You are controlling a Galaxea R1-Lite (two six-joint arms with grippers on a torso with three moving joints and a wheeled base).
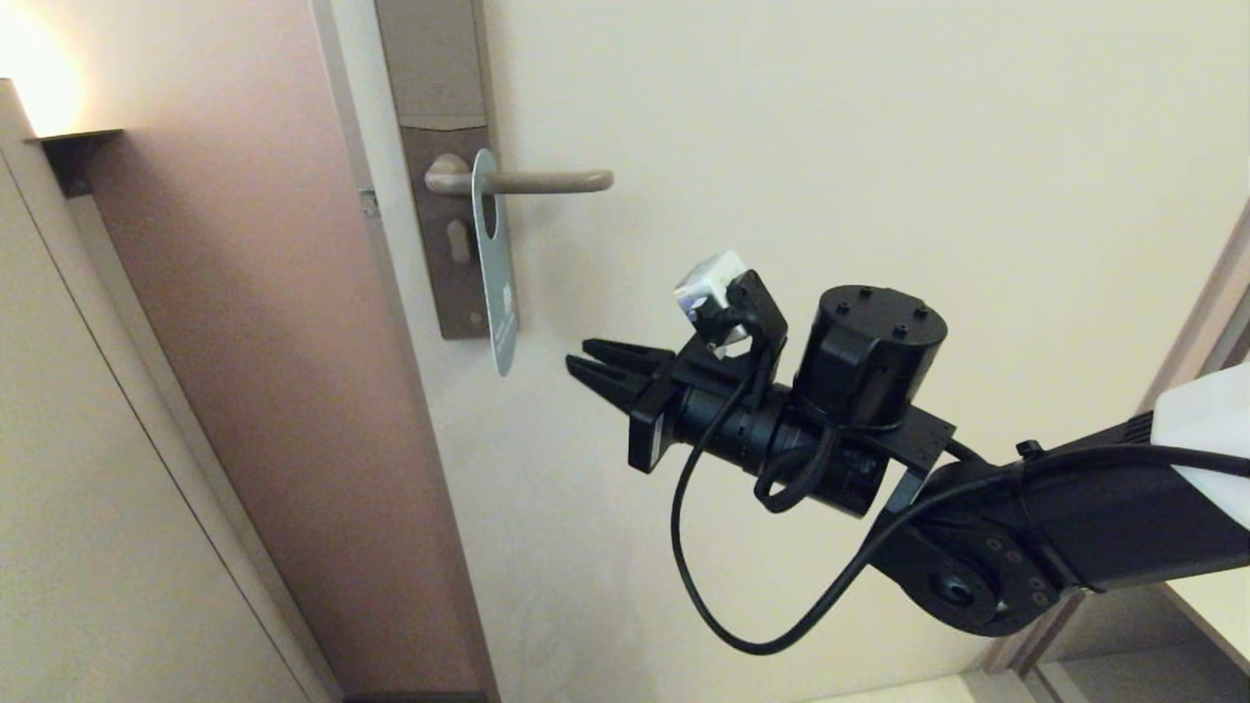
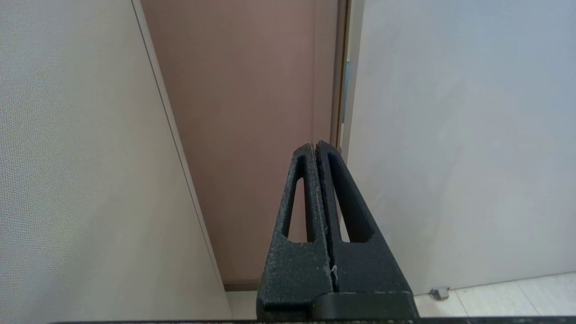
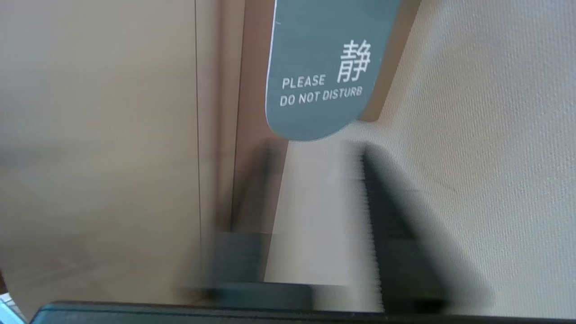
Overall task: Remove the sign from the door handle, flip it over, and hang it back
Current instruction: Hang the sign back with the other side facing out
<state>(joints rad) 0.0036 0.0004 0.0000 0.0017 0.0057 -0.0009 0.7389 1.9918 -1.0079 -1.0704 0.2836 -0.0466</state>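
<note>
The sign (image 1: 493,283) hangs from the door handle (image 1: 557,181) by its oval hole and shows nearly edge-on in the head view. Its blue face reads "PLEASE DO NOT DISTURB" in the right wrist view, where the sign (image 3: 321,67) hangs just beyond my fingertips. My right gripper (image 1: 576,353) sits a little below and to the right of the sign's lower end, not touching it. Its blurred fingers stand apart with nothing between them, and the right gripper (image 3: 315,153) points at the sign's bottom edge. My left gripper (image 2: 315,145) is shut and empty, facing the door's edge lower down.
The handle sits on a tall brownish backplate (image 1: 439,244) near the hinge-free edge of the cream door (image 1: 830,146). A brown wall strip (image 1: 244,293) and a pale panel (image 1: 88,488) lie to the left. A small doorstop (image 2: 438,293) is on the floor.
</note>
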